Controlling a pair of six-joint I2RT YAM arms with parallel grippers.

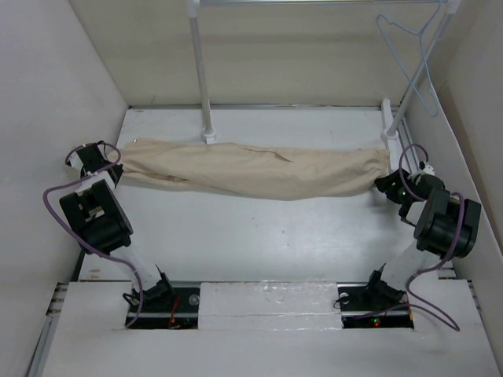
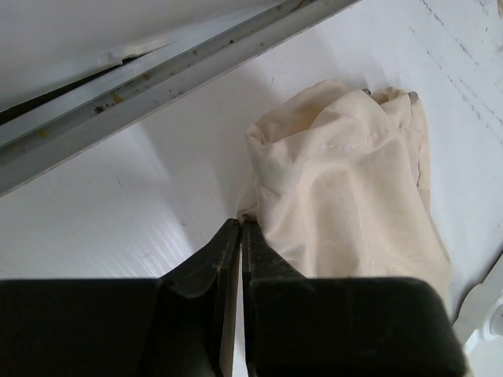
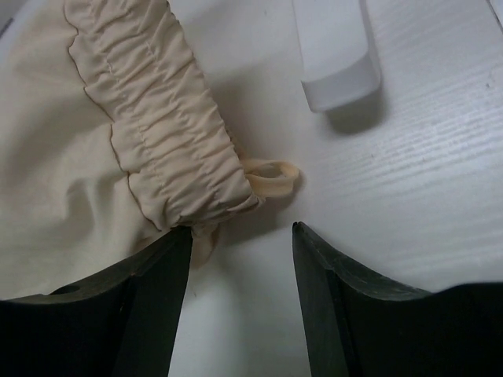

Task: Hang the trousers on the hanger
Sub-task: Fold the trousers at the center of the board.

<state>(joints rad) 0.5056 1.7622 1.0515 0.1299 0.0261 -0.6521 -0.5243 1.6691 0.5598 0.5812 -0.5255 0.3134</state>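
Note:
The beige trousers (image 1: 251,169) lie stretched across the table from left to right. My left gripper (image 1: 110,163) is at their left end. In the left wrist view it (image 2: 240,224) is shut, with an edge of the trouser leg (image 2: 346,181) pinched at the tips. My right gripper (image 1: 387,185) is at the right end. In the right wrist view it (image 3: 242,228) is open and low over the table, with the elastic waistband (image 3: 157,133) touching its left finger. The pale wire hanger (image 1: 415,55) hangs from the rack at the top right.
White rack poles rise at the back middle (image 1: 199,71) and back right (image 1: 420,75). The rack's white foot (image 3: 338,63) lies just beyond the waistband. White walls close in the table on the left and right. A metal rail (image 2: 157,75) runs along the table's edge.

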